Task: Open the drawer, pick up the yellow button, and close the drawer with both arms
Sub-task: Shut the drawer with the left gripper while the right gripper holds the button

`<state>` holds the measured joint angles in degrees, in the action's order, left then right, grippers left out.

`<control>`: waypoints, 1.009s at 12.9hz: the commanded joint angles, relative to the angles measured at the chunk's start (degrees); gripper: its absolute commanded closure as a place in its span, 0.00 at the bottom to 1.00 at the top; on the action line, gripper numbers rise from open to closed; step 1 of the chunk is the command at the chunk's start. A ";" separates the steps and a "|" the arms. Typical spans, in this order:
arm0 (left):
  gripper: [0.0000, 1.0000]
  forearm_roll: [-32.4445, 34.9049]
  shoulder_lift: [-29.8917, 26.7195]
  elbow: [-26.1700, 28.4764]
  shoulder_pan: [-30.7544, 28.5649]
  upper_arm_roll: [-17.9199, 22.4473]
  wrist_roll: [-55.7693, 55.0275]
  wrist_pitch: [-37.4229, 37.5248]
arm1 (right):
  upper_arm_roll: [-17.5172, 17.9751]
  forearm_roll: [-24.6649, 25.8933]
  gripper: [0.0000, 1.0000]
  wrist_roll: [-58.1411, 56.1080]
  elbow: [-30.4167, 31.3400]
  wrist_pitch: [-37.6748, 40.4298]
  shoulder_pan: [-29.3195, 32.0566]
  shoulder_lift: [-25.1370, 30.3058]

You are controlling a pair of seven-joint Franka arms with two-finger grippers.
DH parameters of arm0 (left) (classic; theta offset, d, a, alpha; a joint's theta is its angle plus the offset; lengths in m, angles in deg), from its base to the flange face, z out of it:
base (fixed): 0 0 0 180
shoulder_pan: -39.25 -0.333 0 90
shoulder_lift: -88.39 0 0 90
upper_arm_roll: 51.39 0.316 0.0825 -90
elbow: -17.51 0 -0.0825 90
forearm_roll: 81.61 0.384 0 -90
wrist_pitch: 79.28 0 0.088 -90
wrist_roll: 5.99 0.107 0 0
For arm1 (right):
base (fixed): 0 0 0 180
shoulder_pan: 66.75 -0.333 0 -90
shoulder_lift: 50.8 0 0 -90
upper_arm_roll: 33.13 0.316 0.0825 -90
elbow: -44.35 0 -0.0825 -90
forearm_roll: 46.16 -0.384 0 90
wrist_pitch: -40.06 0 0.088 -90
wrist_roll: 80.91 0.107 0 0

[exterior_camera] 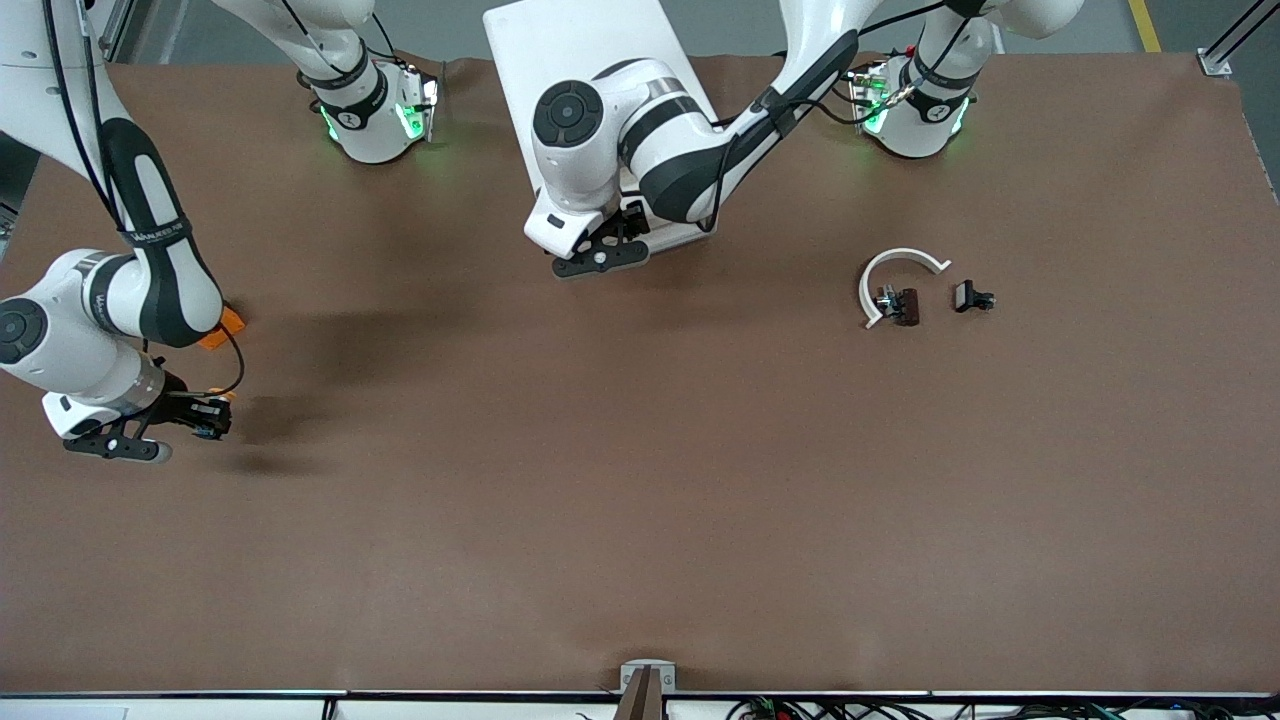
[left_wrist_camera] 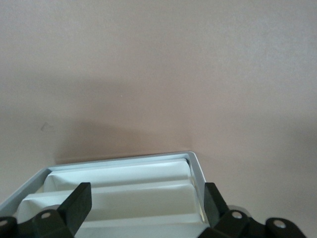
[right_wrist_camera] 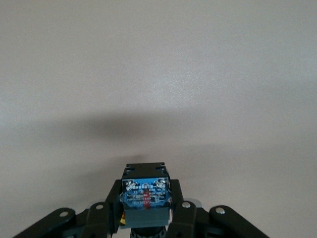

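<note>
Though its orange cap barely shows, the button (right_wrist_camera: 146,198) sits clamped between the fingers of the right gripper (exterior_camera: 205,417), which hangs above bare table (exterior_camera: 640,500) at the right arm's end. From the right wrist view only the blue-black body with its small metal contacts is plain — a sliver of yellow peeks out at one side, and the lower part is cut off by the frame. From the front the button is a small dark lump with an orange fleck at the fingertips.

Just past the right arm's forearm an orange block (exterior_camera: 222,329) lies on the table, mostly hidden by the arm, so its shape cannot be made out.

At the middle of the table's robot edge, the left gripper (exterior_camera: 601,258) is spread wide over the front end of the white drawer (left_wrist_camera: 124,191), gripping nothing. Its wrist view shows the drawer's rim and pale inner steps between the two fingers (left_wrist_camera: 77,203); the rest is out of frame. From the front the left arm covers much of the drawer unit (exterior_camera: 570,45), so how far the drawer stands out cannot be told.

Toward the left arm's end lie a white curved piece (exterior_camera: 885,268), a dark part (exterior_camera: 902,305) within its curve, and a black clip (exterior_camera: 971,297) beside them — too small to read further.
</note>
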<state>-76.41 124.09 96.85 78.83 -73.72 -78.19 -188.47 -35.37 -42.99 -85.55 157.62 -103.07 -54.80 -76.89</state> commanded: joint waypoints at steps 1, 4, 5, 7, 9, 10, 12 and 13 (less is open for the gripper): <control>0.00 -2.63 -0.98 0.28 -0.12 -1.76 -1.28 0.46 | 1.28 0.87 1.00 -0.82 0.46 -1.01 1.67 -0.80; 0.00 -3.79 -0.98 0.28 -0.12 -3.69 -2.24 0.46 | 1.28 0.87 1.00 -0.82 0.20 -1.36 1.85 -2.83; 0.00 -4.22 -0.89 0.20 -0.12 -4.04 -2.59 0.46 | 1.28 0.87 1.00 -0.82 0.20 -2.23 1.85 -3.27; 0.00 -6.15 -0.63 0.11 -0.12 -4.39 -2.60 0.11 | 1.28 0.87 1.00 -0.82 0.02 -2.59 1.93 -4.24; 0.00 -7.13 -0.28 0.20 0.41 -4.39 -2.60 0.02 | 1.36 0.79 1.00 -0.82 0.11 -3.64 1.93 -4.85; 0.00 -7.13 -0.19 0.20 0.76 -4.39 -2.60 -0.07 | 1.28 0.79 1.00 -0.82 0.11 -4.00 1.93 -5.29; 0.00 -8.61 -0.01 0.28 0.85 -4.39 -2.60 -0.15 | 1.28 0.79 1.00 -0.82 0.11 -5.22 1.93 -5.73; 0.00 -9.40 0.25 0.20 0.94 -4.39 -2.60 -0.24 | 1.28 0.79 1.00 -0.82 0.20 -5.49 1.93 -5.99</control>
<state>-81.45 124.06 97.01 78.49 -76.73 -80.02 -188.30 -35.28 -42.99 -85.92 157.94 -107.62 -54.37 -82.42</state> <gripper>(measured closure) 0.000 0.586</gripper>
